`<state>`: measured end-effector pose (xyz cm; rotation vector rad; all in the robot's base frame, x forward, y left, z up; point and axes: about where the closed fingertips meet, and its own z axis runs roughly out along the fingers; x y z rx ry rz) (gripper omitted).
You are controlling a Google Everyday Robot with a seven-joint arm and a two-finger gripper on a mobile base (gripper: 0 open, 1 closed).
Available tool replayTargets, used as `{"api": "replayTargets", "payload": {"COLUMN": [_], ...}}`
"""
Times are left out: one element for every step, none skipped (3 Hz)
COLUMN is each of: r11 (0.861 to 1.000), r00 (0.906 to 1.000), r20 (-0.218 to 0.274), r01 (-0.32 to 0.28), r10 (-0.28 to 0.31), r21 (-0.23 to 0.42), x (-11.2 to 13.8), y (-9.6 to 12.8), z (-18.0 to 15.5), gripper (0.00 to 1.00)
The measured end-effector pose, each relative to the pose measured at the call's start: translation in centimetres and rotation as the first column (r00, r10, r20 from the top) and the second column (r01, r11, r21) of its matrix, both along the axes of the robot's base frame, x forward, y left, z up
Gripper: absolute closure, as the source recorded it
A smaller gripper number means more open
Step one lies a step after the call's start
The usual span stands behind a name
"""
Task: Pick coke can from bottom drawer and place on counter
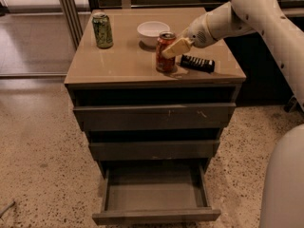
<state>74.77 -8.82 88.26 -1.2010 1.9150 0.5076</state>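
The coke can [162, 63] stands upright on the counter [118, 63], right of its middle, near the front edge. My gripper [167, 48] reaches in from the right and is opening at the can, with one pale finger [175, 46] across the can's upper front. The bottom drawer [154, 196] is pulled open below, and its tray holds nothing that I can see.
A green patterned can [102, 30] stands at the counter's back left. A white bowl [153, 32] sits just behind the coke can. A black flat object [197, 63] lies to its right. The two upper drawers are slightly ajar. My base [285, 184] is at the lower right.
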Motion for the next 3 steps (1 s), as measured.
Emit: {"api": "replayTargets", "payload": {"r11": [1.0, 1.0, 1.0], "r00": [1.0, 1.0, 1.0], "r20": [0.0, 0.0, 0.0], "r01": [0.0, 0.0, 0.0], "r10": [0.0, 0.0, 0.0], "r21": [0.0, 0.0, 0.0], "x": [0.0, 0.0, 0.0], "y": [0.0, 0.01, 0.01], "z": [0.0, -0.01, -0.01], "gripper": [0.59, 0.36, 0.13]}}
